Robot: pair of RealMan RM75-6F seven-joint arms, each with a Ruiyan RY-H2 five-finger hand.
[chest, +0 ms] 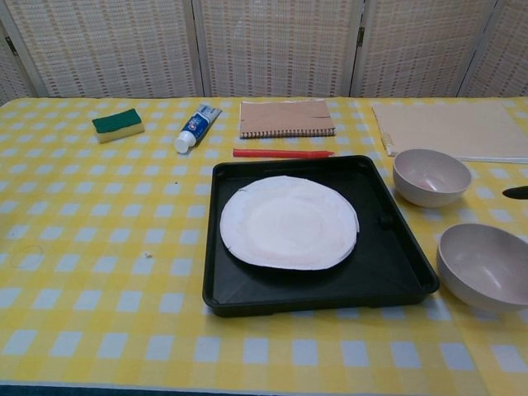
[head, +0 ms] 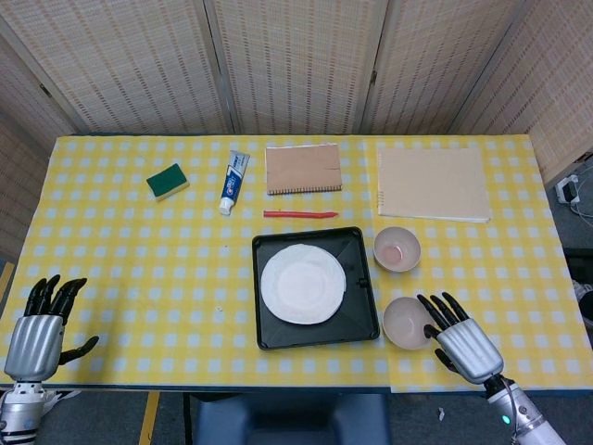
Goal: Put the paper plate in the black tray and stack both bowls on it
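White paper plate [head: 303, 283] already lay flat inside the black tray [head: 269, 336], near the middle of the desk's front edge; judged from that, only the stacking left. Both bowls [head: 397, 248] stood on the desk just off the tray's right rim, upright and empty, the nearer bowl [head: 404, 321] toward the front edge, the farther one behind it. Right hand [head: 460, 341] sat at the nearer bowl's right side, fingers spread wide and holding nothing, fingertips [head: 430, 303] reaching over or touching the rim; could not tell which. Bowl therefore lay to the left of that hand, with the plate farther left again across the tray rim, so probably a short carry leftward. Left hand [head: 37, 329] hung far off at the front left corner, fingers apart and empty, well apart from every task piece; right hand plainly the nearer.

Chest view showed only a dark sliver at its right edge, most likely a fingertip, and cut the nearer bowl's right side. Bowl has no long axis.
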